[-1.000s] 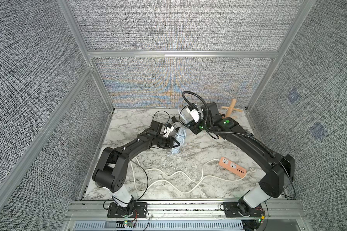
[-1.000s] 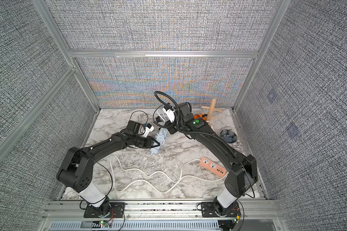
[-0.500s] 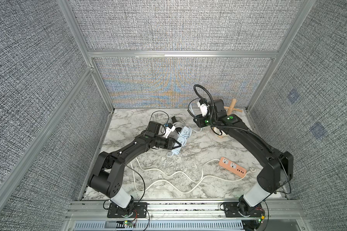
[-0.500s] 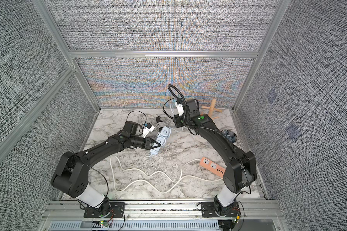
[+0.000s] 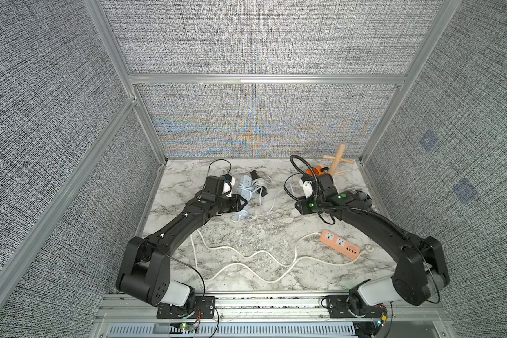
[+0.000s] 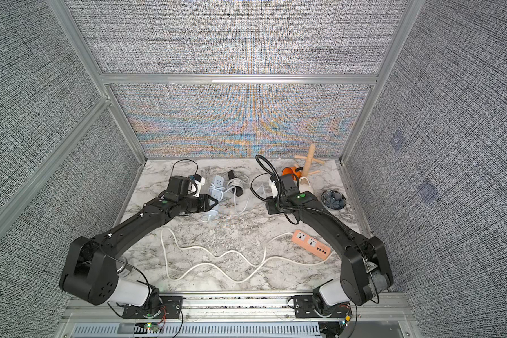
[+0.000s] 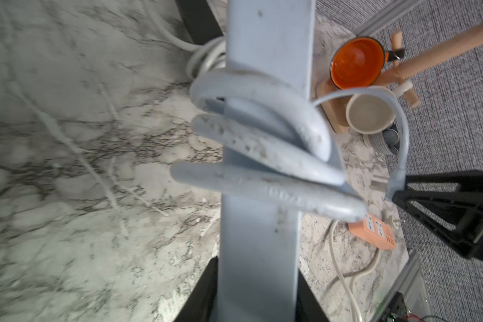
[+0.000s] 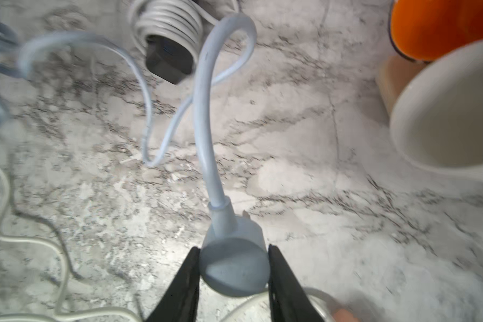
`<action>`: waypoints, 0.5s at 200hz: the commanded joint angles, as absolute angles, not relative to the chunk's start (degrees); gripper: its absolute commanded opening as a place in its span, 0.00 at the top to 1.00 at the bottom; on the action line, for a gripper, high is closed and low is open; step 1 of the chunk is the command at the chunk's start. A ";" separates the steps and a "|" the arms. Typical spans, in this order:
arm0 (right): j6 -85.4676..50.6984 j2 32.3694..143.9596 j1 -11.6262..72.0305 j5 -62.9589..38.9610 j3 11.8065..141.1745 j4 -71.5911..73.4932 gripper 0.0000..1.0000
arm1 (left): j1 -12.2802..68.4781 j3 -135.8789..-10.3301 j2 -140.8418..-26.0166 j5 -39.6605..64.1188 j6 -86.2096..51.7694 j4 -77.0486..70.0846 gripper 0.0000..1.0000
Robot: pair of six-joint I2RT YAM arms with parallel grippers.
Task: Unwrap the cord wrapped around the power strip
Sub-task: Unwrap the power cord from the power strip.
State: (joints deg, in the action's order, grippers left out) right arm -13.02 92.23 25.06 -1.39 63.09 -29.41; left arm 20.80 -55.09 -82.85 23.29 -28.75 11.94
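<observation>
A pale blue power strip (image 5: 244,187) is held up over the back left of the marble table. My left gripper (image 5: 241,203) is shut on its near end. In the left wrist view the strip (image 7: 258,251) runs out from between the black fingers (image 7: 200,290), and three loops of pale blue cord (image 7: 262,133) cross it. My right gripper (image 8: 234,278) is shut on the cord's round plug (image 8: 233,267), well above the table and to the right of the strip. From the plug the loose cord (image 8: 204,111) arcs back toward the strip, and it shows in both top views (image 6: 248,202).
A black power strip wound with white cord (image 5: 258,185) lies just behind the blue one. An orange power strip (image 5: 338,244) and its long white cord (image 5: 246,262) lie at the front. At the back right stand a wooden mug tree (image 5: 337,160), an orange mug (image 5: 313,170), a cream mug (image 8: 444,111) and a dark bowl (image 6: 333,199).
My right gripper has carried the plug to the right and down toward the table, drawing out more cord. My left gripper has shifted slightly left and back with the strip.
</observation>
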 commanded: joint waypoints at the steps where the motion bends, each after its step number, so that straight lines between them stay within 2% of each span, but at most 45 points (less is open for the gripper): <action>1: -14.56 91.60 24.63 4.62 60.55 -32.60 0.93 | 17.85 -53.66 -80.10 19.14 -30.73 10.22 1.00; 32: -14.59 94.38 24.16 5.41 56.94 -31.60 0.91 | 15.95 -52.94 -78.09 21.84 -30.24 10.80 1.00; 52: -14.35 95.78 24.23 1.98 55.52 -28.89 0.83 | 15.97 -52.86 -77.94 25.06 -30.04 10.08 1.00; 100: -10.23 90.99 24.64 -5.72 57.01 -26.13 0.43 | 16.00 -54.75 -80.74 36.17 -27.70 10.82 1.00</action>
